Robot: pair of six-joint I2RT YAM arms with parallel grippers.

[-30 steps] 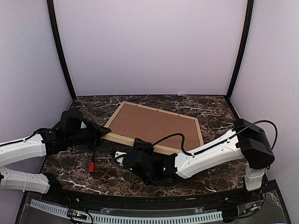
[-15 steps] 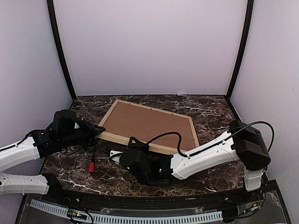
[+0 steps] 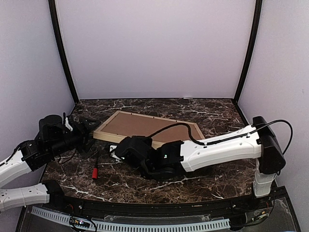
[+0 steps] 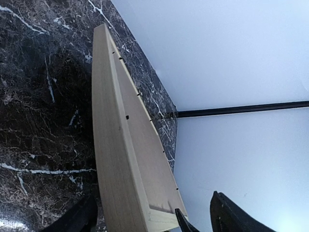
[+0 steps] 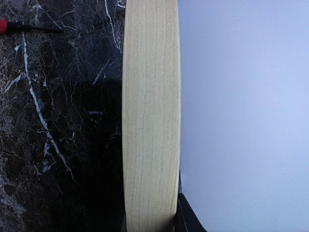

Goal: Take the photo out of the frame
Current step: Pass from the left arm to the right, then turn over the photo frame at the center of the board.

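The frame [image 3: 180, 127], light wood, lies back-up with its brown backing board [image 3: 140, 124] showing, and its near edge is raised off the table. My right gripper [image 3: 117, 146] is shut on that near moulding; in the right wrist view the wood edge [image 5: 150, 121] runs between my right gripper's [image 5: 149, 224] fingers [image 5: 189, 218]. My left gripper [image 3: 88, 131] stands open at the frame's left corner. In the left wrist view the frame [image 4: 116, 159] reaches between the left gripper's [image 4: 152, 212] spread fingers [image 4: 231, 217]. The photo is hidden.
A red-handled tool [image 3: 95, 171] lies on the dark marble table [image 3: 217, 116] near the left arm; it also shows in the right wrist view [image 5: 4, 25]. White walls and black posts [image 3: 62, 53] close in the back and sides.
My left gripper has opened and drawn back to the left. My right gripper has shut on the frame's near edge and raised it, and the frame has shifted left and tilted.
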